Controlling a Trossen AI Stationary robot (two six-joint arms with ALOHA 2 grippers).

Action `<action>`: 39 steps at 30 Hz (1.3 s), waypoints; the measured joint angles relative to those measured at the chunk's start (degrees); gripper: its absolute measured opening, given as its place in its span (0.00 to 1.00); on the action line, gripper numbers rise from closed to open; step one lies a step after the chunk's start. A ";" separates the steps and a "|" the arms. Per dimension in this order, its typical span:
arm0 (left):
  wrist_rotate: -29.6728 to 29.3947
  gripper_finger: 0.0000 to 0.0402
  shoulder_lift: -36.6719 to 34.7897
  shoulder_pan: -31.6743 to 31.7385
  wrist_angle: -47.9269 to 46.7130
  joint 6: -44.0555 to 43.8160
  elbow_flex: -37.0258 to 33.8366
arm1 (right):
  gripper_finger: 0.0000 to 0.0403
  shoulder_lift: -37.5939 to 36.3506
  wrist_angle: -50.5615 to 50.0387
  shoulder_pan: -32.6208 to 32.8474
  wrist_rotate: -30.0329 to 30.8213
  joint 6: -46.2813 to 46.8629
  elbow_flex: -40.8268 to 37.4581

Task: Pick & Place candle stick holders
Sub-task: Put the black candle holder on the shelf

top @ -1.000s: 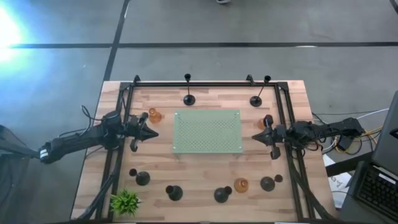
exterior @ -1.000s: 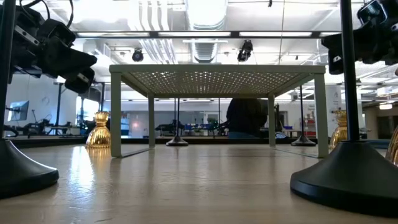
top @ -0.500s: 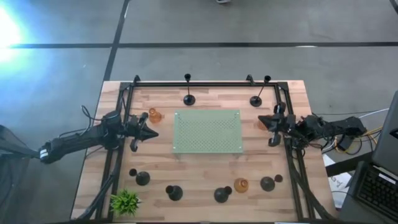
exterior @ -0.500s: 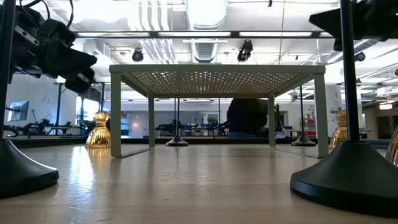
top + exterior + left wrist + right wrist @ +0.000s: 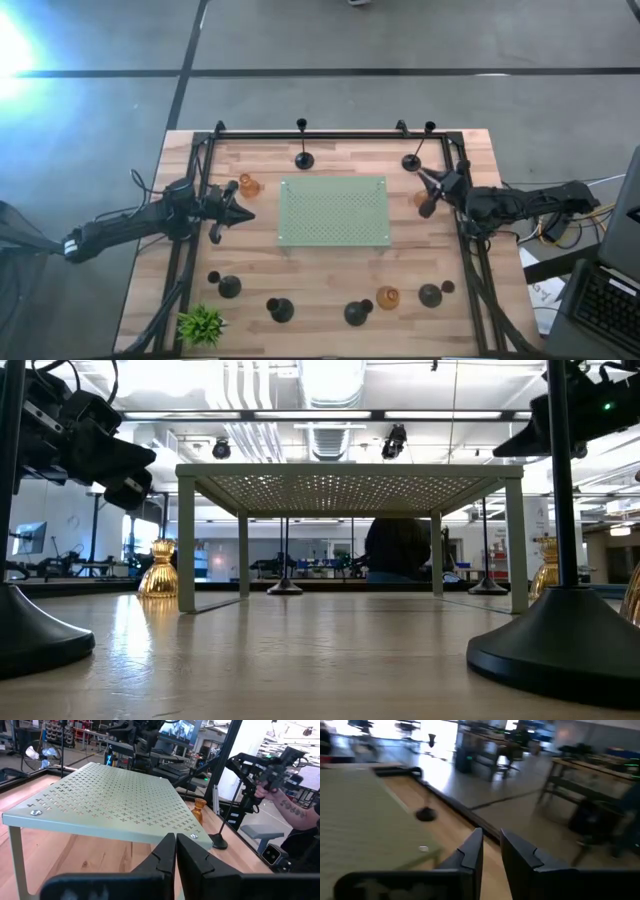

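Count, high view.
Black holders (image 5: 303,160): 6 in all, 2 at the far edge and 4 in the near row.
Amber holders (image 5: 248,185): 3, one left of the raised stand, one right of it, one in the near row.
Raised stand: 1.
Plant (image 5: 202,325): 1, near left corner.

Two tall black holders stand upright at the far edge of the bench (image 5: 330,300) — one (image 5: 302,158) near the middle, one (image 5: 411,161) toward the right, its thin stem leaning slightly. An amber glass holder (image 5: 248,185) sits at the far left, another (image 5: 388,297) in the near row. Along that near edge stand tall black holders — one (image 5: 230,287) at left, then one (image 5: 281,310), one (image 5: 356,313), and one (image 5: 430,294) at right.
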 joint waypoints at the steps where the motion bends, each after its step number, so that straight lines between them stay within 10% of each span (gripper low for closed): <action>1: -0.01 0.05 0.00 0.01 0.01 0.01 0.00 | 0.20 0.04 -0.43 0.00 2.35 0.03 0.03; 21: 0.00 0.05 -0.02 -0.01 -0.01 -0.01 0.00 | 0.55 -0.22 11.98 -14.66 6.35 8.00 -10.56; 39: -0.02 0.04 -0.01 0.01 -0.01 0.00 0.00 | 0.52 19.21 28.78 -39.87 -21.94 4.09 -7.38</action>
